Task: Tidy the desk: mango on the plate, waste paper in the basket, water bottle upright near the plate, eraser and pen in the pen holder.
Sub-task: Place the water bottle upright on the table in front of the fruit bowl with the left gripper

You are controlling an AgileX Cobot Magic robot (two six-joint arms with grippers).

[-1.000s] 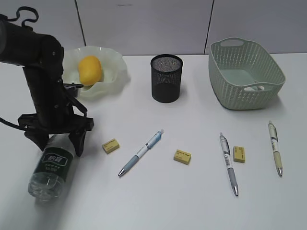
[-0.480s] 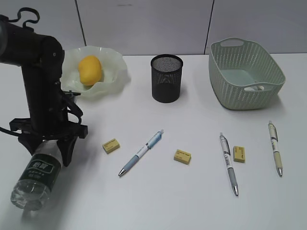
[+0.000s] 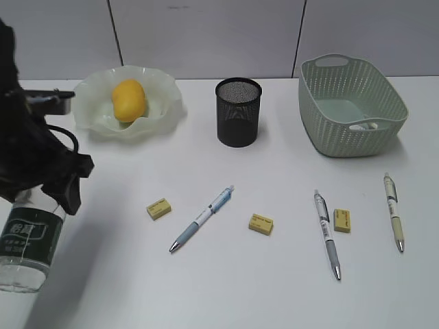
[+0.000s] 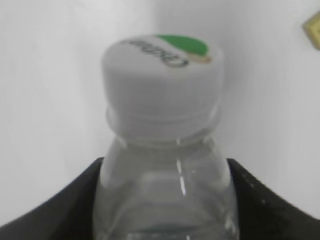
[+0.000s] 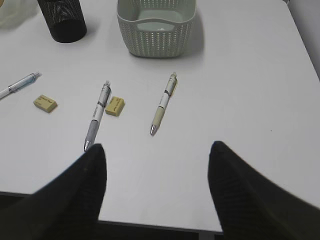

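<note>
The water bottle (image 3: 29, 241) hangs at the far left of the table (image 3: 226, 288), its long axis close to upright and slightly tilted, with the cap end up inside the left gripper (image 3: 51, 185) and the base toward the bottom edge of the exterior view. It is clear, ribbed plastic with a dark green label; the left wrist view shows its smooth white cap (image 4: 162, 82) with a green mark, just beyond the black fingers (image 4: 55, 210) that close on the shoulder from both sides. The jaws are partly closed, clamped on the bottle.

The right gripper (image 5: 157, 165) hovers over the table's near edge, jaws spread wide and holding nothing.

The smooth yellow mango (image 3: 128, 100) lies in the ruffled translucent green plate (image 3: 161, 103). The black mesh pen holder (image 3: 238, 112) stands mid-table, the woven-look basket (image 3: 350, 106) to its right.
</note>
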